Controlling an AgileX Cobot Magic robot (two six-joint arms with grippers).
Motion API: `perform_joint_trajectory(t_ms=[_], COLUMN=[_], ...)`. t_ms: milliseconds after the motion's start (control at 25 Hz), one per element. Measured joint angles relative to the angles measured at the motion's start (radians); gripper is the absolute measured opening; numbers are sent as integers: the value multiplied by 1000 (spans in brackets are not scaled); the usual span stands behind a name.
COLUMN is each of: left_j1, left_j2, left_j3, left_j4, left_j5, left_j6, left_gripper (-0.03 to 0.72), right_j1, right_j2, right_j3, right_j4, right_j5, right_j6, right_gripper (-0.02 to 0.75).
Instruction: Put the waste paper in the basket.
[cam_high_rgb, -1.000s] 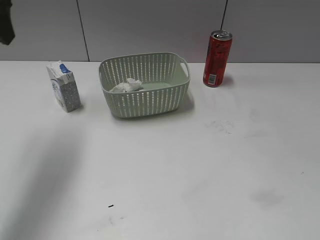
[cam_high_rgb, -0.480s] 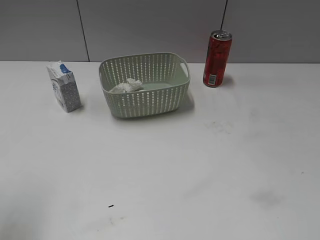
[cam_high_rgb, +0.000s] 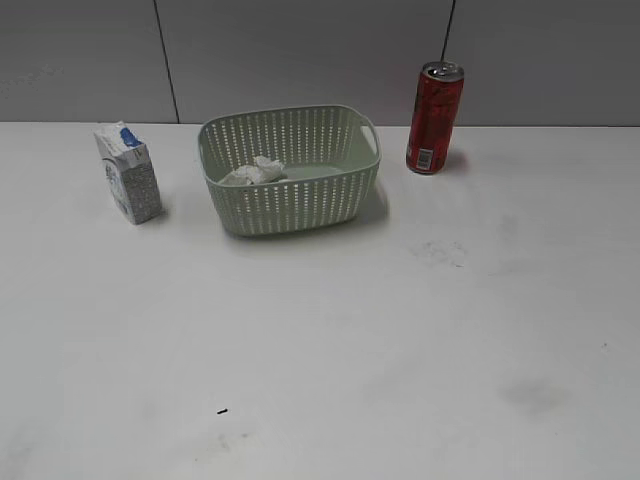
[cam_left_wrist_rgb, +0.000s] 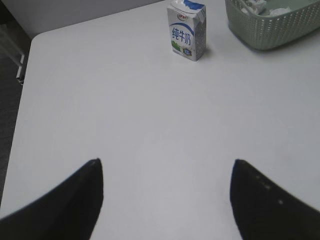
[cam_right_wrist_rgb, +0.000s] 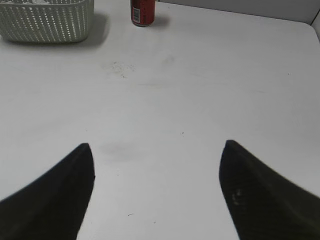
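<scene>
Waste paper half hidden behind basket wall, left pincer and right pincer spread wide, empty.

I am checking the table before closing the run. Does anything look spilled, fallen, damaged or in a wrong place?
Nothing stands out. The red can and the milk carton stand upright, the basket sits level, and the waste paper lies inside it. No paper shows on the table; only faint smudges.

both the left gripper and right gripper hover with jaws spread wide, empty.
</scene>
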Motion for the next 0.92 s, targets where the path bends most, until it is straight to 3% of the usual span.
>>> perform_joint_trajectory(t_ms=[400,920], left_j1=[0,0], left_j2=[-286,-293], left_j3=[131,131], left_j4=[-2,1], left_j5=[-6,-15], left_j6=[-64,-69], left_gripper=[580,578], right_j1=[0,0], right_j2=[0,0], right_j3=[0,0], right_j4=[0,2], right_j5=[1,0], right_j6=[0,1], right_gripper=[589,589])
